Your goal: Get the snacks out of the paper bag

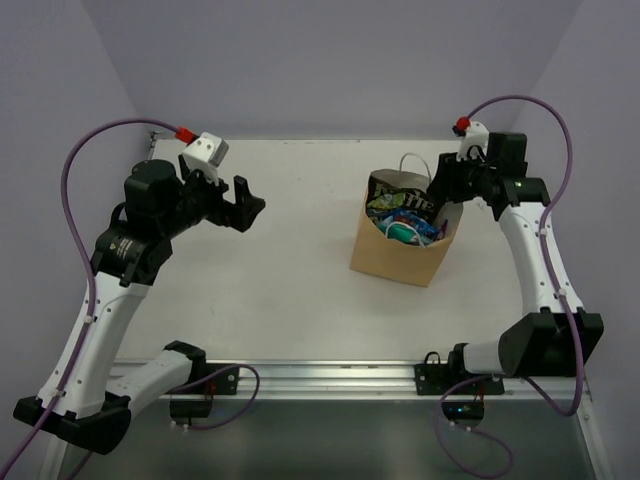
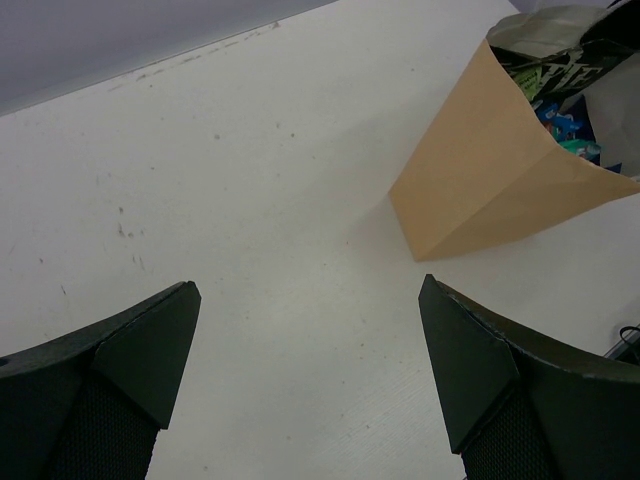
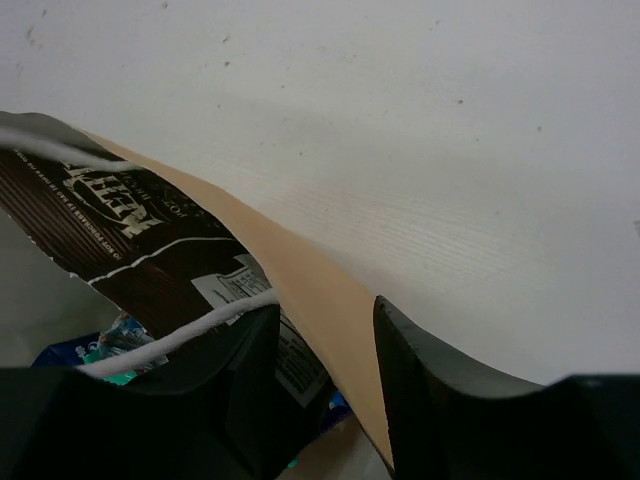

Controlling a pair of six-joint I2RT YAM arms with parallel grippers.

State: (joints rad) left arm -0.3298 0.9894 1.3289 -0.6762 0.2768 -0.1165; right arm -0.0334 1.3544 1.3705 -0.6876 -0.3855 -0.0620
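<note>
You had the paper bag (image 1: 400, 255) standing on the counter (image 1: 290, 290), right of its middle, with the snacks (image 1: 405, 222) inside it. Your right end effector (image 1: 447, 190) was at the bag's far right rim. The bag's wall ran between its two fingers, one inside beside a long packet (image 3: 130, 230) and a cord handle (image 3: 190, 335), the other outside. Your left end effector (image 1: 243, 205) hung over the counter, well to the bag's left and apart from it.

My arms (image 1: 85, 335) are white links with black joints; purple cables (image 1: 66, 190) loop from red connectors (image 1: 184, 132). The fingers (image 2: 140, 350) of my left gripper (image 2: 307, 283) are matte black wedges with textured pads (image 2: 100, 440).
</note>
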